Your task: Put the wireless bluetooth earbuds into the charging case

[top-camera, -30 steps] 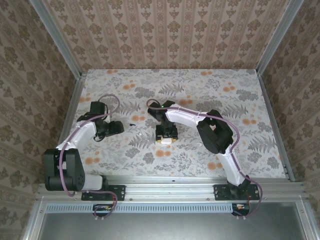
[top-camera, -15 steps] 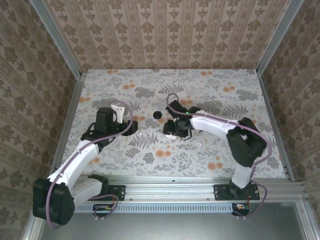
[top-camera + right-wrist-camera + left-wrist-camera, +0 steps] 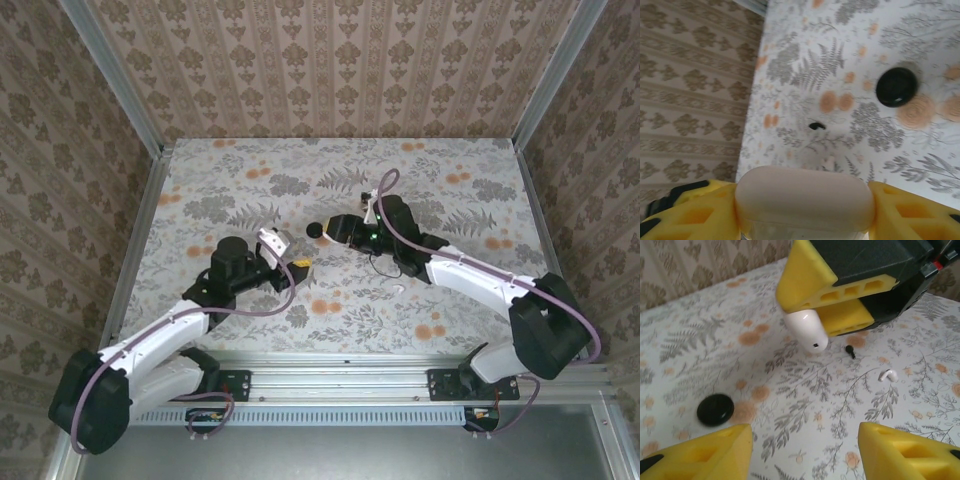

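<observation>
My right gripper [image 3: 805, 212] is shut on the white charging case [image 3: 805, 192], which it holds above the table. The left wrist view shows that case [image 3: 806, 330] between the right gripper's yellow fingers. One tiny black earbud [image 3: 850, 350] lies on the table just below the case, and another black earbud [image 3: 815, 126] appears in the right wrist view. A small white earbud-shaped piece [image 3: 886, 375] lies to its right, seen from above as the white piece [image 3: 397, 291]. My left gripper [image 3: 805, 452] is open and holds nothing, pointing at the right gripper [image 3: 342, 231]. The left gripper [image 3: 285, 252] hovers left of centre.
A flat black round disc [image 3: 320, 230] lies on the floral table [image 3: 250, 170] just left of the right gripper; the disc [image 3: 715, 409] and disc [image 3: 897, 86] also appear in the wrist views. Patterned walls and metal rails surround the table.
The right gripper has lifted the case off the table and carried it toward the back. The left arm has swung from the left side toward the centre, its gripper open.
</observation>
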